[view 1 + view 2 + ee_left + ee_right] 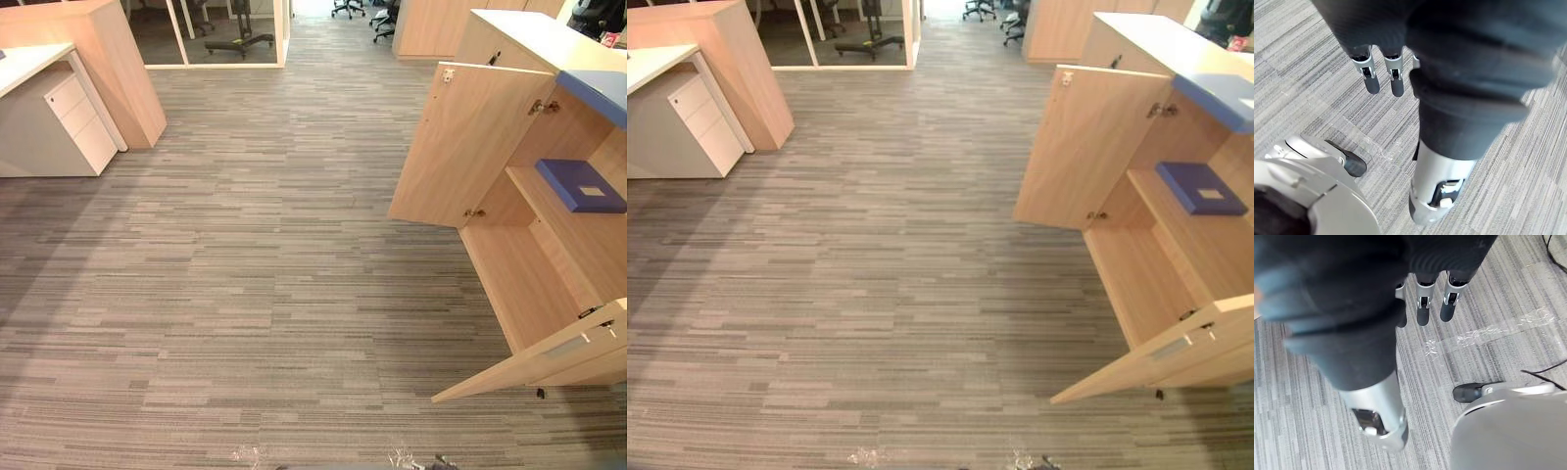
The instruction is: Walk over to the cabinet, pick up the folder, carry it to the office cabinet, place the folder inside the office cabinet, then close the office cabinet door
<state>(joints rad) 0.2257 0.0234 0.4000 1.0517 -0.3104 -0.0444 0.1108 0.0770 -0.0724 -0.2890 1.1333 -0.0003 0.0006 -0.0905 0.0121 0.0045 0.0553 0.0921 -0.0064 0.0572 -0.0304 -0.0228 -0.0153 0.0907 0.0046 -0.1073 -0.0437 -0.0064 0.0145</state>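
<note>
One blue folder point(580, 184), lying flat on the shelf point(573, 233) inside the wooden cabinet point(524, 279) at the right, a pale label on its cover.

Two cabinet doors, far point(465, 147) and near point(544, 357), both swung wide over the striped carpet point(245, 294).

Two hands, left point(1371, 78) and right point(1422, 308), hang low over the carpet, well apart from the cabinet. Fingers are straight and loose, and neither hand has hold of anything.

Handling, by judgement:
- **Weight:** thin and light, probably no strain for one hand.
- **Stiffness:** the cover looks stiff, so it should keep its shape if lifted by one edge. If it holds loose papers, it may sag or spill.
- **Surface:** smooth, likely slippery against the fingertips.
- **Fragility:** not fragile.
- **Where to take hold:** the edge nearest the shelf front, thumb on top and fingers slid beneath. It lies flush on the wood, so it may first need drawing forward past the shelf lip.
</note>
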